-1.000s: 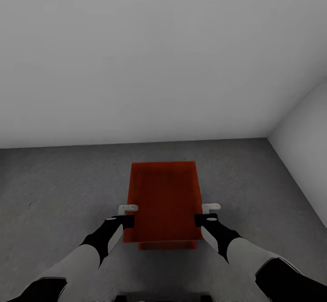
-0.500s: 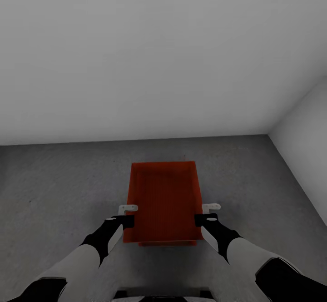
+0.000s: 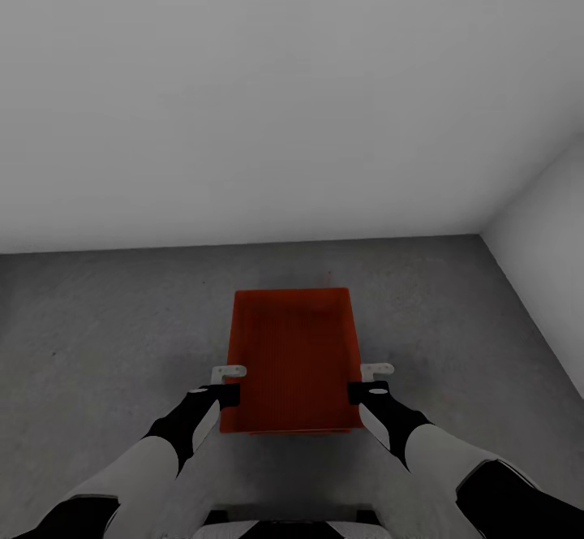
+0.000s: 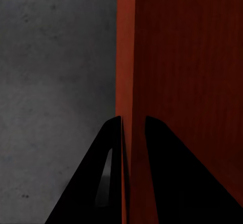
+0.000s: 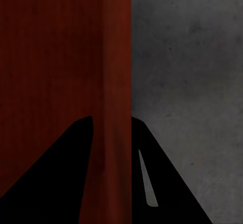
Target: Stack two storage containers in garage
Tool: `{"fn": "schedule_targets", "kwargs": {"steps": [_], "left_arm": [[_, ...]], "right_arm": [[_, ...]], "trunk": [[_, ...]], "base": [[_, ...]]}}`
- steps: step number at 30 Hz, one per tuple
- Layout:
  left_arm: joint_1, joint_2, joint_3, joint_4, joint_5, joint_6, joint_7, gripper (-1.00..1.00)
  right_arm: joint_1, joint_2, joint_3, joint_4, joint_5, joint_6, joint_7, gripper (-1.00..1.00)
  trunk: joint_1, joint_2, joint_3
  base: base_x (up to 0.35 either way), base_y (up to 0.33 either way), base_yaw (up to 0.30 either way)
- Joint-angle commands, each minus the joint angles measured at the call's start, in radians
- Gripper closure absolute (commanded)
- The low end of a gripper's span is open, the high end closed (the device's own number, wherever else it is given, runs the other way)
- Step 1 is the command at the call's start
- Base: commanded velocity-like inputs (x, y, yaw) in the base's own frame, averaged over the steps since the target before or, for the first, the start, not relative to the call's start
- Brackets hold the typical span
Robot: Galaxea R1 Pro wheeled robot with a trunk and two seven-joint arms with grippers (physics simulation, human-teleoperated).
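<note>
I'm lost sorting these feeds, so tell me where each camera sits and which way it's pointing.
Head view: on the head, looking down past both forearms at the storage container, floor and white wall.
Left wrist view: along the left gripper, straddling a container wall.
Right wrist view: along the right gripper, straddling the opposite wall.
All share container and floor.

Grey forearms, black wrists, seemingly white fingertips [image 3: 229, 372]

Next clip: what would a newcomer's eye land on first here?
The orange-red storage container, the one vivid thing in a grey and white scene, held over the speckled concrete floor near a white-walled corner. Next, the left gripper and right gripper, each clamped on one of its long side walls.
</note>
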Motion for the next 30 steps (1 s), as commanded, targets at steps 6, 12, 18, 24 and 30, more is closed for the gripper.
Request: {"fn": "schedule_targets", "kwargs": {"steps": [6,12,18,24,30], "left_arm": [[0.0,-0.001,-0.015,-0.005,0.018,0.004,0.001,1.0],[0.0,-0.001,-0.015,-0.005,0.018,0.004,0.001,1.0],[0.0,-0.001,-0.015,-0.005,0.018,0.004,0.001,1.0],[0.0,-0.001,-0.015,-0.005,0.018,0.004,0.001,1.0],[0.0,-0.001,-0.016,-0.005,0.018,0.004,0.001,1.0]], "right_arm": [[0.0,0.008,0.029,0.0,-0.038,0.01,0.01,1.0],[0.0,0.008,0.029,0.0,-0.038,0.01,0.01,1.0],[0.0,0.008,0.029,0.0,-0.038,0.01,0.01,1.0],[0.0,0.008,0.029,0.0,-0.038,0.009,0.01,1.0],[0.0,0.008,0.029,0.0,-0.038,0.01,0.01,1.0]], "trunk": [[0.0,-0.001,-0.011],[0.0,-0.001,-0.02],[0.0,-0.001,-0.026],[0.0,-0.001,-0.026],[0.0,-0.001,-0.026]], "base": [[0.0,0.0,0.0],[0.0,0.0,0.0],[0.0,0.0,0.0],[0.0,0.0,0.0],[0.0,0.0,0.0]]}}
